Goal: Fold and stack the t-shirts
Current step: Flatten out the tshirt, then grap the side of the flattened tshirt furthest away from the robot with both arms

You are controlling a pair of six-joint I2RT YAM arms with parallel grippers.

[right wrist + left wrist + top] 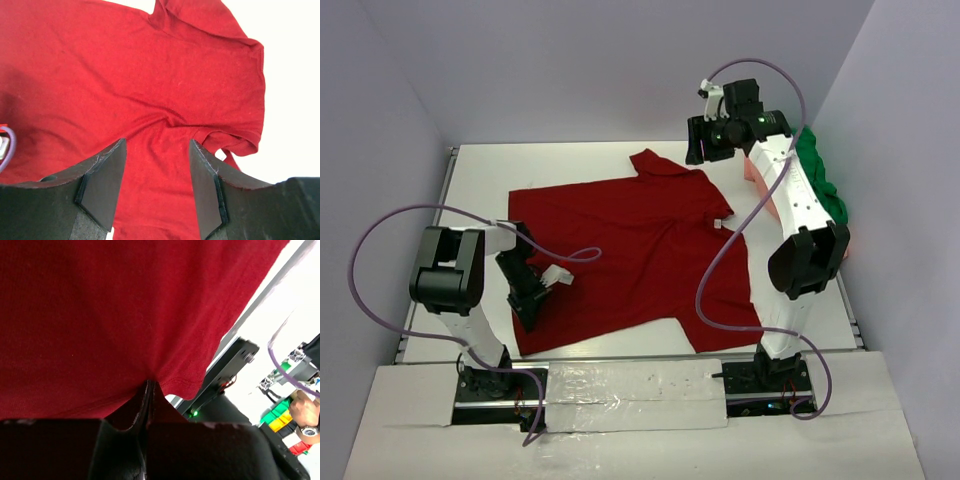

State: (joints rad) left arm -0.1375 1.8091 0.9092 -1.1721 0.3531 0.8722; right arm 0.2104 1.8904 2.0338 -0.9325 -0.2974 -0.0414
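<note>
White desk (620, 168) enclosed by three plain pale-lavender partitions: back wall (620, 60), left wall (370, 150), right wall (910, 130). A metal rail (444, 190) runs along the desk's left edge; a white panel (640, 445) covers the near edge. Lighting is even. Coloured bins (274, 414) stand beyond.

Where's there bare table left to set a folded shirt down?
Best: the far-left table corner, beyond the red shirt. A narrow strip also runs along its near hem. Far right is crowded with the green shirt, pink shirt and right gripper.
</note>
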